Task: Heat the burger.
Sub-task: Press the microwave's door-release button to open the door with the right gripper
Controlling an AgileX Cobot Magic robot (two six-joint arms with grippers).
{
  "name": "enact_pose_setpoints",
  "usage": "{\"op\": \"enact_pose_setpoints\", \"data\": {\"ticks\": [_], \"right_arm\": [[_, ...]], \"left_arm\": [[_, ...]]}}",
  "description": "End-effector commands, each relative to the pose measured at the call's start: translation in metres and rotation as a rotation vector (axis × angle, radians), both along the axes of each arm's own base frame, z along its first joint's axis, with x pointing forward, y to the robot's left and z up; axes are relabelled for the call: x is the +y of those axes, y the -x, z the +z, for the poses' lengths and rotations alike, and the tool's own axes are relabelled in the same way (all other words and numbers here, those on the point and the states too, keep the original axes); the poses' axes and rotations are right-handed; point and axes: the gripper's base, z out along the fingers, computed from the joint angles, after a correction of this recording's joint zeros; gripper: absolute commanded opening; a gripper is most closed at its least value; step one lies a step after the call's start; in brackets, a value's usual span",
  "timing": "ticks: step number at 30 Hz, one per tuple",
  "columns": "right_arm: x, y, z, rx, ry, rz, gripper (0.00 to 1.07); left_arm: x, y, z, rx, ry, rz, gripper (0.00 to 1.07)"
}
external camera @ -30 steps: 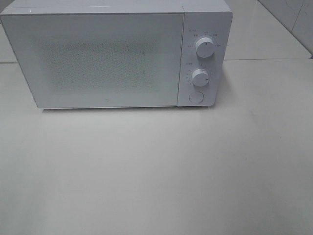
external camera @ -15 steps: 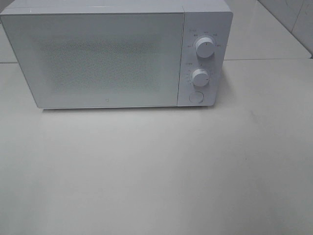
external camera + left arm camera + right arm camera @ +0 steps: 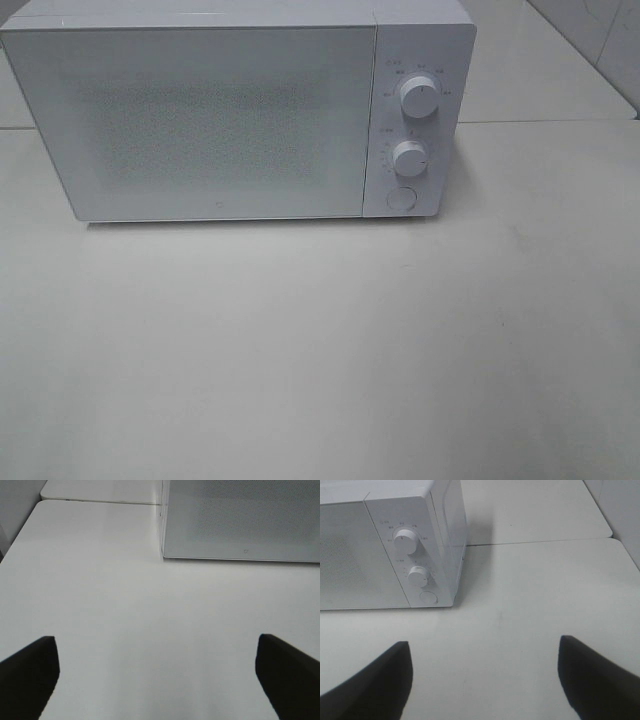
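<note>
White microwave (image 3: pixel 220 120) far on the table (image 3: pixel 320 350) (door shut), left gripper (image 3: pixel 156 645) and right gripper (image 3: pixel 485 647) both spread wide, holding nothing

White microwave (image 3: pixel 220 120) is set toward the back of the pale table (image 3: pixel 320 350), door (image 3: pixel 200 130) shut. The door window is covered by a fine dotted mesh; nothing behind it can be made out. Controls are stacked on the right panel: upper knob (image 3: pixel 418 97), lower knob (image 3: pixel 410 158), round button (image 3: pixel 400 199) underneath. Markings are printed round the knobs, too small to be read.
</note>
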Motion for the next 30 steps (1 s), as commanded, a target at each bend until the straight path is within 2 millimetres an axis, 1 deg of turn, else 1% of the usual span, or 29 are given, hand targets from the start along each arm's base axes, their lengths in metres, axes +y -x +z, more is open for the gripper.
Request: {"op": "enact_pose_setpoints", "data": {"ticks": [1,2,3,4,5,7,8,9,10,11,12,14,15,16,17,18,19,20,21,23,25,28,30], "right_arm": [[0.001,-0.016,0.0,-0.007,-0.003,-0.004,0.76],[0.001,-0.025,0.0,-0.003,-0.002,-0.005,0.76],[0.001,-0.025,0.0,-0.003,-0.002,-0.005,0.76],[0.002,-0.029,-0.001,0.006,-0.002,-0.005,0.76],[0.002,-0.039,-0.002,0.015,-0.001,-0.006,0.76],[0.003,-0.042,-0.003,0.017,-0.001,-0.006,0.76],[0.003,-0.051,-0.005,0.025,0.0,-0.007,0.76],[0.003,-0.051,-0.005,0.025,0.0,-0.007,0.76],[0.004,-0.054,-0.005,0.028,0.0,-0.007,0.76],[0.004,-0.062,-0.007,0.031,0.0,-0.007,0.76],[0.004,-0.062,-0.007,0.031,0.0,-0.007,0.76],[0.005,-0.074,-0.01,0.034,-0.001,-0.009,0.76],[0.005,-0.074,-0.01,0.034,-0.001,-0.009,0.76],[0.005,-0.082,-0.012,0.03,-0.001,-0.009,0.76],[0.005,-0.082,-0.012,0.03,-0.001,-0.009,0.76],[0.006,-0.086,-0.012,0.023,0.0,-0.01,0.76],[0.006,-0.094,-0.014,-0.008,0.0,-0.01,0.76],[0.006,-0.094,-0.014,-0.008,0.0,-0.01,0.76],[0.006,-0.102,-0.019,-0.045,-0.002,-0.012,0.76],[0.007,-0.105,-0.022,-0.07,-0.004,-0.012,0.76],[0.007,-0.114,-0.029,-0.123,-0.008,-0.014,0.76],[0.007,-0.119,-0.033,-0.158,-0.01,-0.015,0.76],[0.008,-0.125,-0.041,-0.189,-0.006,-0.014,0.76]], "left_arm": [[0.0,0.002,0.0,-0.021,0.003,-0.001,1.0],[0.0,0.002,0.0,-0.021,0.003,-0.001,1.0],[0.0,0.002,0.0,-0.021,0.003,-0.001,1.0],[0.0,0.002,0.0,-0.021,0.003,-0.001,1.0],[0.0,0.002,0.0,-0.021,0.003,-0.001,1.0],[0.0,0.002,0.0,-0.021,0.003,-0.001,1.0],[0.0,0.002,0.0,-0.021,0.003,-0.001,1.0],[0.0,0.002,0.0,-0.021,0.003,-0.001,1.0],[0.0,0.002,0.0,-0.021,0.003,-0.001,1.0],[0.0,0.002,0.0,-0.021,0.003,-0.001,1.0],[0.0,0.002,0.0,-0.021,0.003,-0.001,1.0],[0.0,0.002,0.0,-0.021,0.003,-0.001,1.0],[0.0,0.002,0.0,-0.021,0.003,-0.001,1.0],[0.0,0.002,0.0,-0.021,0.003,-0.001,1.0],[0.0,0.002,0.0,-0.021,0.003,-0.001,1.0],[0.0,0.002,0.0,-0.021,0.003,-0.001,1.0],[0.0,0.002,0.0,-0.021,0.003,-0.001,1.0],[0.0,0.002,0.0,-0.021,0.003,-0.001,1.0],[0.0,0.002,0.0,-0.021,0.003,-0.001,1.0],[0.0,0.002,0.0,-0.021,0.003,-0.001,1.0],[0.0,0.002,0.0,-0.021,0.003,-0.001,1.0],[0.0,0.002,0.0,-0.021,0.003,-0.001,1.0],[0.0,0.002,0.0,-0.021,0.003,-0.001,1.0]]}}
